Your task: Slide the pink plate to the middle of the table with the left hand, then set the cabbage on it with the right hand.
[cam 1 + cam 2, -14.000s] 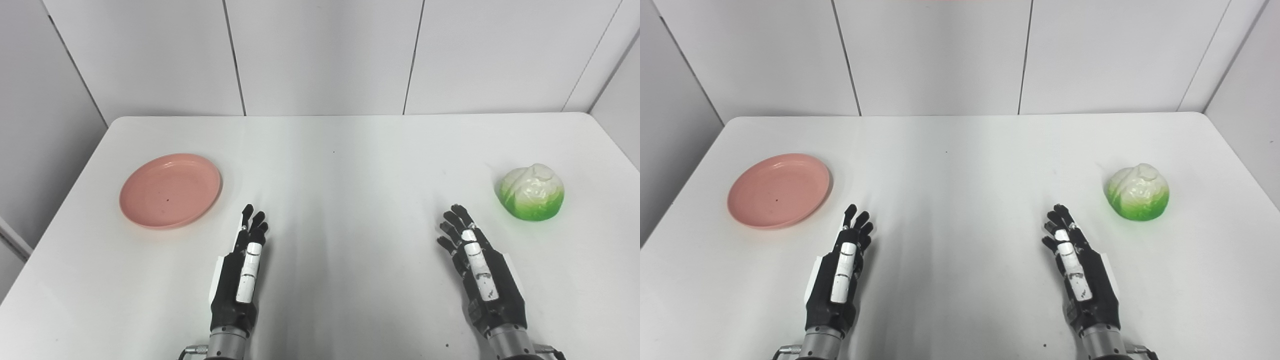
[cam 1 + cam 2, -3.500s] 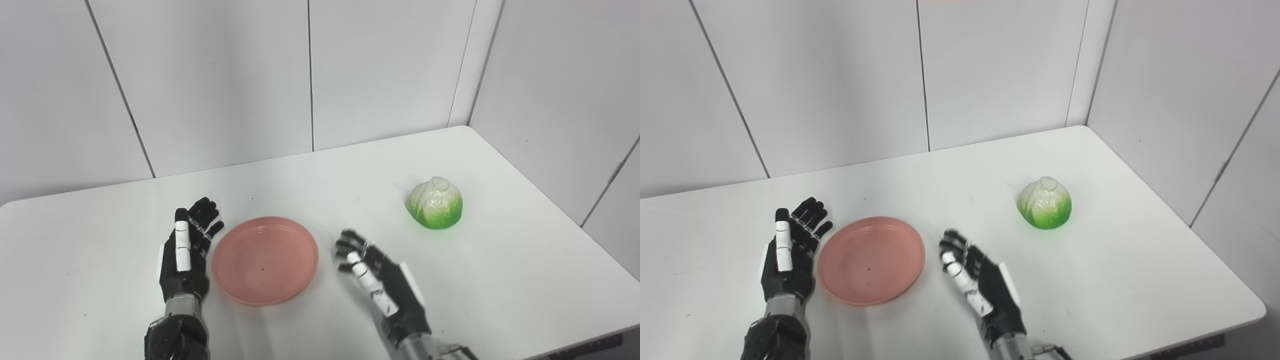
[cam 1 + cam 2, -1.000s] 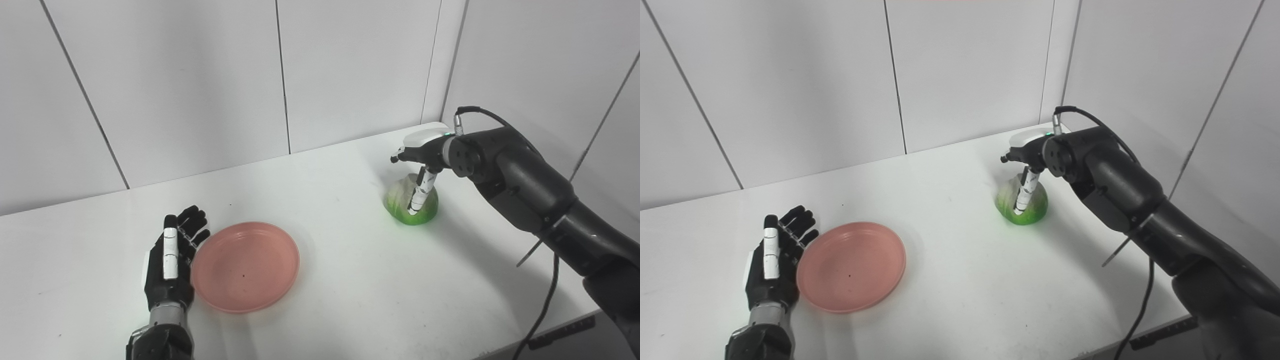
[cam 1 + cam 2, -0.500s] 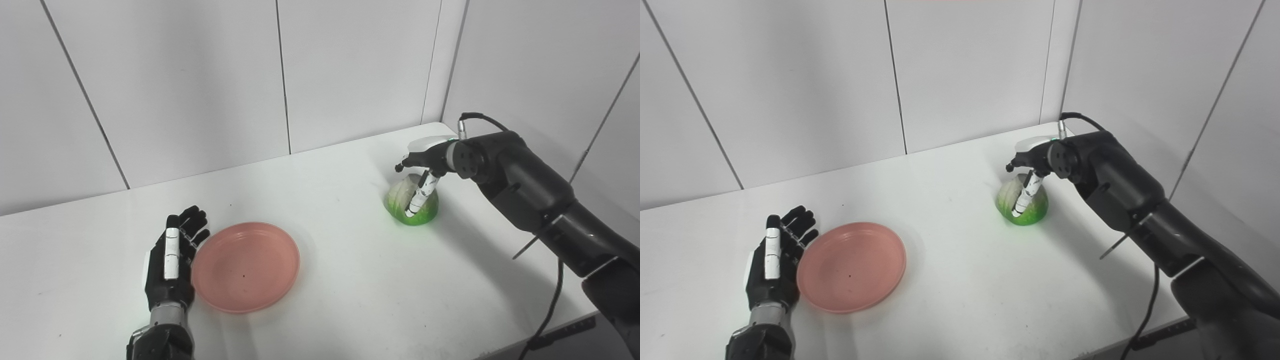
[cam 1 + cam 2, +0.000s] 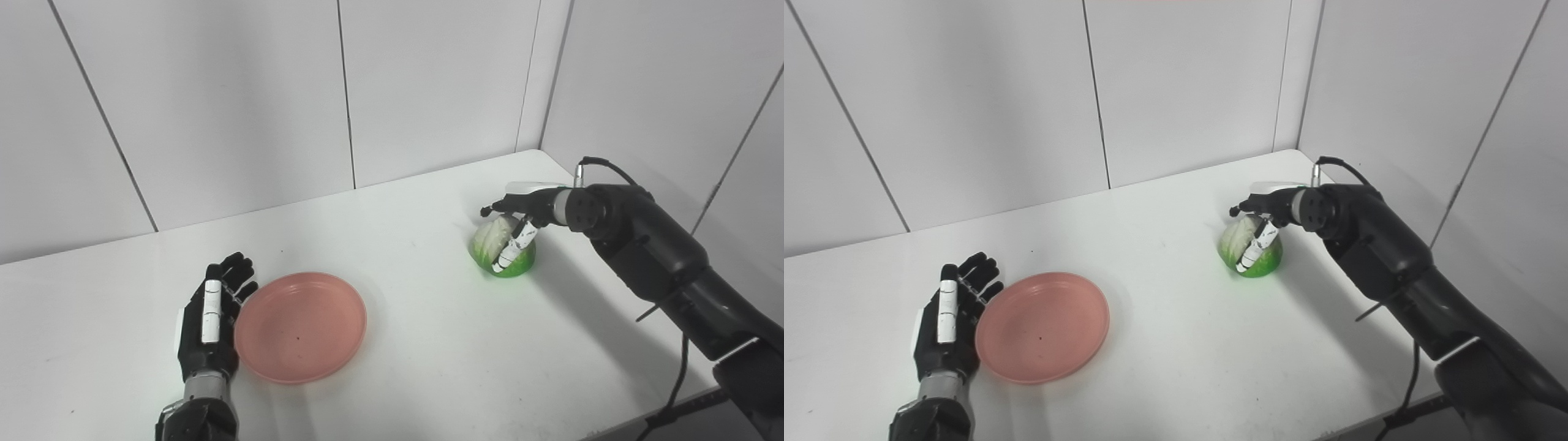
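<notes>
Fingers of my right hand (image 5: 517, 223) curl down over the cabbage (image 5: 502, 248), gripping its glossy, ribbed top at the table's (image 5: 429, 343) far right; whether it rests on the surface, I cannot tell. My left hand (image 5: 211, 321) is turned on edge, fingers half curled, touching the smooth, round pink plate (image 5: 300, 326) near mid-table.

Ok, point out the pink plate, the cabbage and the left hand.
pink plate (image 5: 300, 327), left eye view, bare centre.
cabbage (image 5: 490, 240), left eye view, pale upper left side.
left hand (image 5: 946, 331), right eye view, back of hand.
</notes>
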Motion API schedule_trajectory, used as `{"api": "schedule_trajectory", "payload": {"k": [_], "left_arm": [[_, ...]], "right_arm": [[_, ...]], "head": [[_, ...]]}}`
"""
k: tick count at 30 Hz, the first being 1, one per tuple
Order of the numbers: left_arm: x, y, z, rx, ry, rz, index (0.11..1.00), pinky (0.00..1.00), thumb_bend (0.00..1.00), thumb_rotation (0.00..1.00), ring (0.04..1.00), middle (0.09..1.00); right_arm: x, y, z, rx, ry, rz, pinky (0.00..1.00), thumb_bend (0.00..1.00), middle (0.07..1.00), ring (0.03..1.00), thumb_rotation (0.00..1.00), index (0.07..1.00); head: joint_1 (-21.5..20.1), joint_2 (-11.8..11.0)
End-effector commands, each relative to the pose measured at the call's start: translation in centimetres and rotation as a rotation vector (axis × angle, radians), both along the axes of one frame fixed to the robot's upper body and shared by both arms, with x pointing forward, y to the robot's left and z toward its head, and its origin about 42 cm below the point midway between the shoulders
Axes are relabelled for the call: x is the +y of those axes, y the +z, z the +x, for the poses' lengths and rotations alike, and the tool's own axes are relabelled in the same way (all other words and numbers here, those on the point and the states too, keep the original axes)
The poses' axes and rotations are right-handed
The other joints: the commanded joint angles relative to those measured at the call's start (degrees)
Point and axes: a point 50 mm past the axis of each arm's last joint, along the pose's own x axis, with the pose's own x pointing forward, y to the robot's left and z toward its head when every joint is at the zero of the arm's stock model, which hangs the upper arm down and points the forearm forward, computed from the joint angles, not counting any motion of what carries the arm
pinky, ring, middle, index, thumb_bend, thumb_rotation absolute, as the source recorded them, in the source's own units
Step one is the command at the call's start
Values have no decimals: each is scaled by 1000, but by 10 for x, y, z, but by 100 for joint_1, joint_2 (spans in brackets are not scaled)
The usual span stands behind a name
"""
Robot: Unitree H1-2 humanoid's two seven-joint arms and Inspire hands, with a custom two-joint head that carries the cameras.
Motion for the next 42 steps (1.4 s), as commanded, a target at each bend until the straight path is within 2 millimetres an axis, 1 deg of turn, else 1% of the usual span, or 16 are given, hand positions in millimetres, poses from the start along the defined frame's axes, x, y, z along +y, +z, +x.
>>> {"api": "schedule_trajectory", "payload": {"k": [1,4,12,14,16,19,20,21,22,23,24,25,27,30,36,42], "left_arm": [[-2,-35,-21,133,-12,1,650,769,869,755,799,737],[-4,-36,-21,131,-12,-1,642,773,863,753,798,736],[-7,-34,-22,134,-16,-4,648,763,872,754,797,740],[-8,-33,-22,134,-16,-6,643,768,876,750,797,738],[-9,-33,-23,135,-13,-10,645,769,875,749,798,741],[-10,-33,-23,135,-10,-15,652,771,866,749,800,745],[-10,-33,-23,135,-11,-14,652,776,861,752,801,744],[-11,-33,-23,135,-11,-13,651,777,864,754,801,743],[-11,-33,-23,136,-10,-15,649,777,866,756,801,742],[-11,-33,-23,136,-9,-17,649,778,867,754,801,742],[-11,-33,-23,135,-9,-17,650,779,867,753,802,743],[-12,-33,-24,135,-8,-17,649,778,862,756,802,744],[-12,-33,-24,133,-7,-13,642,772,863,761,801,743],[-12,-33,-24,139,-6,-19,645,777,860,759,804,742],[-13,-33,-24,145,-7,-28,651,779,860,752,798,747],[-14,-34,-25,148,-11,-27,660,778,848,751,805,755]], "right_arm": [[-1,16,6,-60,9,-36,758,1000,933,893,319,878],[-1,8,6,-50,11,-57,708,1000,926,865,314,870],[2,-15,9,-30,25,-203,681,1000,890,851,232,827],[4,-20,9,-46,32,-229,592,1000,853,776,163,799],[4,-26,9,-74,43,-233,551,993,826,733,131,780],[4,-35,9,-150,51,-206,523,901,747,658,106,720],[4,-39,9,-180,52,-195,444,872,644,550,83,689],[4,-41,9,-199,53,-189,373,725,563,460,42,664],[4,-44,9,-217,59,-184,329,635,514,404,17,649],[3,-46,9,-229,60,-175,298,584,495,366,9,572],[2,-49,8,-238,57,-158,294,558,487,361,4,533],[1,-51,8,-248,54,-140,299,537,450,367,1,530],[-2,-53,7,-262,47,-104,297,528,445,369,0,507],[-4,-51,5,-279,51,-65,301,527,458,376,0,495],[-1,-39,1,-270,45,36,235,518,417,297,0,528],[4,-12,-1,-268,117,121,259,522,430,327,0,519]], "head": [[15,-9],[37,-3],[98,61],[112,74],[121,87],[138,107],[143,113],[143,113],[153,117],[156,118],[160,121],[166,125],[174,138],[174,138],[197,150],[291,171]]}}
